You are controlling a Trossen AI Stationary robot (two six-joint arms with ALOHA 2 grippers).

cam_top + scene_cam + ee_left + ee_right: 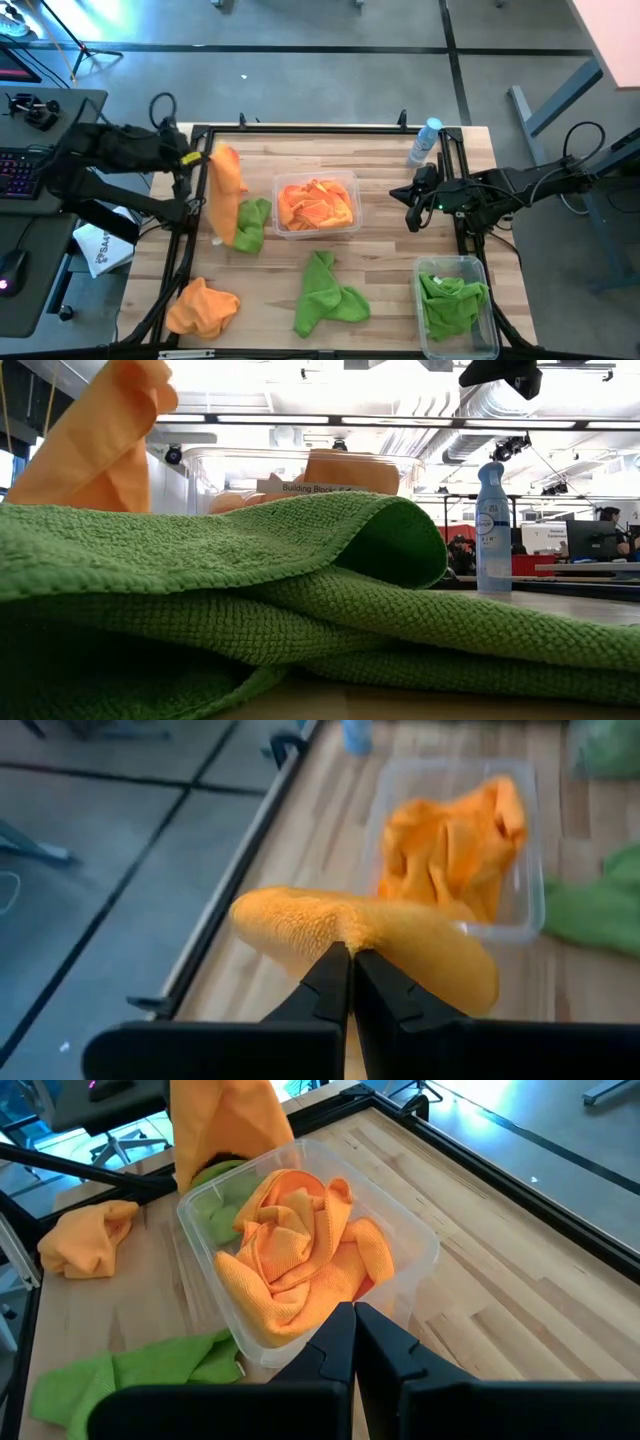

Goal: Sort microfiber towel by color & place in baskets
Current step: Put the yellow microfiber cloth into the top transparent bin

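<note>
My left gripper (194, 158) is shut on an orange microfiber towel (226, 190) that hangs at the table's far left. A green towel (252, 225) lies bunched on the table by its lower end. A clear basket (352, 182) at the middle holds orange towels (295, 1255). Another basket (488, 335) at the near right holds a green towel (452, 300). A loose green towel (325, 295) lies at the near middle and a loose orange one (203, 308) at the near left. My right gripper (353, 1312) hovers shut beside the orange basket, touching nothing. My left gripper pinches a bunched upper fold of the orange towel (345, 932) between its two fingertips (330, 970), slanting downward from the table's left side. The towel drapes over and hangs slack below the fingers. Whether its lower end (220, 238) touches the green towel beneath, I cannot tell.
A light-blue spray bottle with a blue cap (425, 142) stands at the far right of the table. A black frame rail (330, 127) runs along the table's edges. Bare wood lies between the two baskets.
</note>
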